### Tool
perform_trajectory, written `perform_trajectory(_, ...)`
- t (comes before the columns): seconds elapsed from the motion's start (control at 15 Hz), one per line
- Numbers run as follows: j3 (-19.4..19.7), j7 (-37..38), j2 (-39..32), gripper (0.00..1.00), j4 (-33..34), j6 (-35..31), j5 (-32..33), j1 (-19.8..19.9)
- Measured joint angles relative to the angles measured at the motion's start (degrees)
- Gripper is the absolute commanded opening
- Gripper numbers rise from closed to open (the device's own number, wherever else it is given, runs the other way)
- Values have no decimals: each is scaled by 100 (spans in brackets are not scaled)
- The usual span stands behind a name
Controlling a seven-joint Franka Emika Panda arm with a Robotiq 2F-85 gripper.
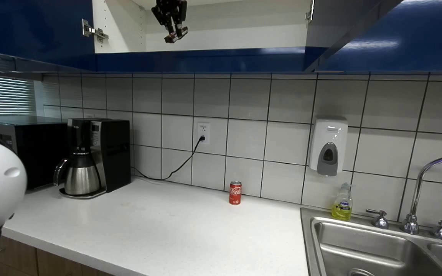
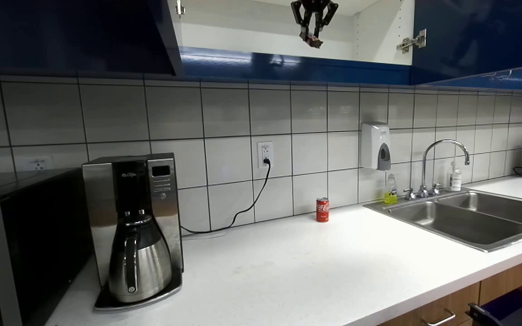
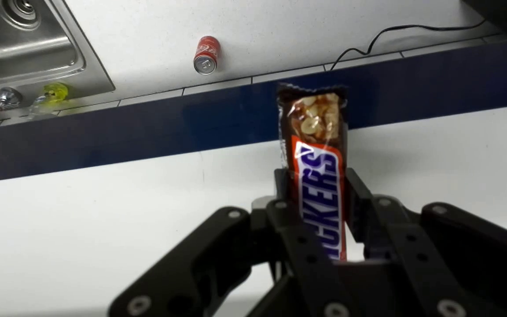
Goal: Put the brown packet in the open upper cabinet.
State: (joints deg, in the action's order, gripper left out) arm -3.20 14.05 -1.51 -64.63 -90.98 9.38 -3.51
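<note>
The brown packet (image 3: 315, 132) is a dark brown wrapped bar with a red, white and blue label. My gripper (image 3: 317, 180) is shut on it, one finger on each long side, with its end sticking out past the fingertips. In both exterior views the packet (image 1: 171, 38) (image 2: 311, 40) hangs from the down-pointing gripper (image 1: 177, 33) (image 2: 311, 33), in front of or within the opening of the open upper cabinet (image 1: 236, 27) (image 2: 229, 27). I cannot tell how deep. In the wrist view, the cabinet's white interior (image 3: 104, 220) and blue edge (image 3: 170, 125) lie behind the packet.
Blue cabinet doors (image 1: 33, 30) (image 2: 478, 36) stand open on both sides of the opening. Below, a red can (image 1: 235, 193) stands on the white counter (image 1: 167, 230). A coffee maker (image 2: 134, 226), a soap dispenser (image 1: 328, 145) and a sink (image 2: 460, 217) are also below.
</note>
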Motion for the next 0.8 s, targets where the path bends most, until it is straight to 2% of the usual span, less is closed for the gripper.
perform_trajectory(0.73, 13, 338, -890, 8, 954, 0, 154, -10)
perform_trajectory(0.8, 13, 362, -957, 56, 1022, 0, 178, -13)
